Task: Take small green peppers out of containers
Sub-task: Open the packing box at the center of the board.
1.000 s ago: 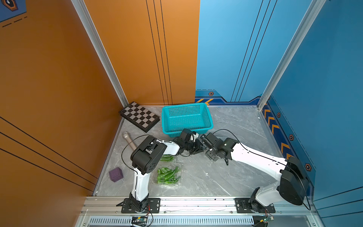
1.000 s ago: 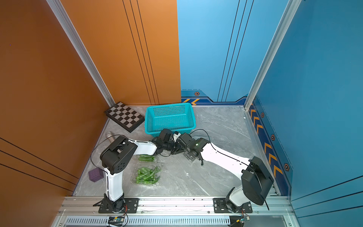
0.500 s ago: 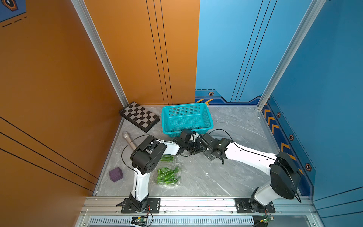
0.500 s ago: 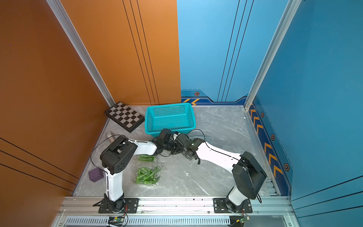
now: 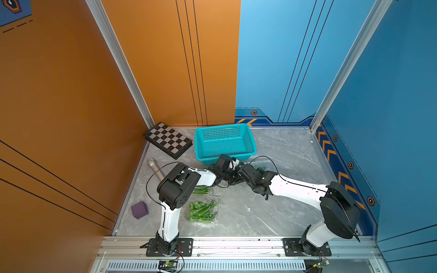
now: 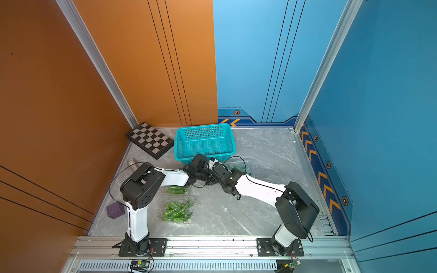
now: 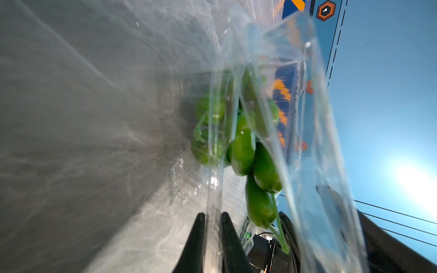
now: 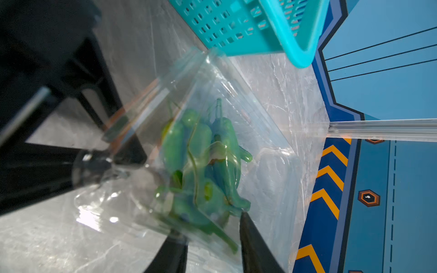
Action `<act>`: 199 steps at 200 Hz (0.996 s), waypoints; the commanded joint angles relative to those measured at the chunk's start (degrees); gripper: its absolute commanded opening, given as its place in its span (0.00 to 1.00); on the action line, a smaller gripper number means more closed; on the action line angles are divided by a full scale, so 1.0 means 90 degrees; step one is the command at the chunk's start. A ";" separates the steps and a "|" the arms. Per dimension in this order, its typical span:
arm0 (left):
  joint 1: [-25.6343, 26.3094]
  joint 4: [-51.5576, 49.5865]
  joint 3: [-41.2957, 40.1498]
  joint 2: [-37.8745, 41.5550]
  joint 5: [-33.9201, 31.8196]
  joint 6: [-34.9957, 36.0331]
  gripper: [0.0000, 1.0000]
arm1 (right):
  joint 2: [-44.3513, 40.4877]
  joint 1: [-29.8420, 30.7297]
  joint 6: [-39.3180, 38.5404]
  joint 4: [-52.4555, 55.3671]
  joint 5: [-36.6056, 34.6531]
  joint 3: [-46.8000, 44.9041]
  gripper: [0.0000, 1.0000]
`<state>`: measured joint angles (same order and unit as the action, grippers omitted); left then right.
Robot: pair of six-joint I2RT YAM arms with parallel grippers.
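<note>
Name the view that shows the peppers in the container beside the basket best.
Left wrist view: the peppers are close and sharp inside the clear container. The right wrist view shows them hazy through plastic; in both top views only a green sliver shows behind the right arm.

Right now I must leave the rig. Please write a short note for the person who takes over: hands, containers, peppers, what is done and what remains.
Left hand: shut on a thin plastic edge of the held container, beside the teal basket.
Right hand: jaws apart around the same container's edge; grip uncertain.
Its peppers are inside it.
Second container, partly under the left arm, and third container, next to it on the robot's side, lie on the table, holding peppers.
Done: no pepper visible outside; basket looks empty.
Left: open and empty all three.
</note>
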<state>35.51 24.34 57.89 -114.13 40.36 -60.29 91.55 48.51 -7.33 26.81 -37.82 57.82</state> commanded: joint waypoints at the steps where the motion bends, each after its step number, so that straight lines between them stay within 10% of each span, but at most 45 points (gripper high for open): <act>1: -0.0014 -0.0138 0.0082 -0.0112 0.0047 0.0126 0.13 | -0.0203 0.0005 0.0013 -0.0382 -0.0425 -0.0117 0.31; 116: -0.0134 -0.0146 -0.0037 0.0049 -0.0021 0.0070 0.11 | -0.0308 -0.0623 -0.0069 -0.0401 -0.0907 -0.0186 0.38; 199: -0.0059 -0.0692 0.0044 0.0276 -0.0175 0.0383 0.17 | -0.0354 -0.0878 0.0101 -0.0674 -0.1127 0.0250 0.73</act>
<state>35.14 23.24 57.89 -113.89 40.32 -59.96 89.65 40.86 -7.68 21.82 -46.78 57.30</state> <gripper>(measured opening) 0.156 0.701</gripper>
